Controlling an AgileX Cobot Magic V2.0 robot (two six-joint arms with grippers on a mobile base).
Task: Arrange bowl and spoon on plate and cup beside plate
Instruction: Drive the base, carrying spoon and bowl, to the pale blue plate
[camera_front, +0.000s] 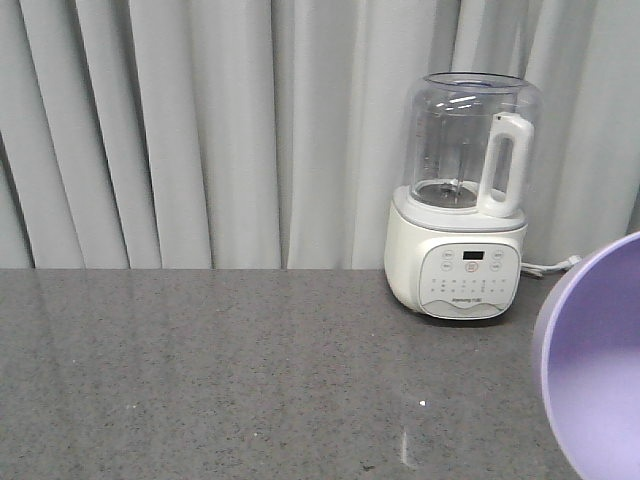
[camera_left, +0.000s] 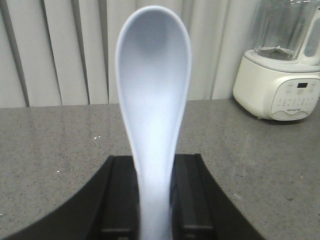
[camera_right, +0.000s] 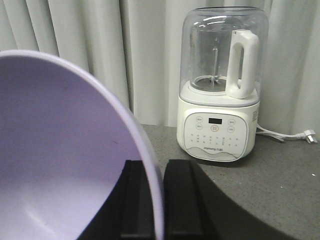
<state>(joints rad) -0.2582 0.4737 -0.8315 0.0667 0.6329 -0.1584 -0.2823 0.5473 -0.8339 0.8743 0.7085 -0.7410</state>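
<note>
Left gripper (camera_left: 155, 170) squeezing spoon (camera_left: 152, 75) handle, scoop pointing up. Right gripper (camera_right: 159, 185) pinching bowl (camera_right: 60, 150) rim, bowl hanging tilted. Blender (camera_front: 462, 200) standing behind on grey counter (camera_front: 200, 370).

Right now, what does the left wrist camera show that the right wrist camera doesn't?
Only the left wrist view shows the spoon, standing scoop-up with its handle held in the left gripper. Only the right wrist view shows the bowl, its rim pinched in the right gripper, plus a power cord with its plug. Both show the white blender, the grey countertop and the curtain.
</note>
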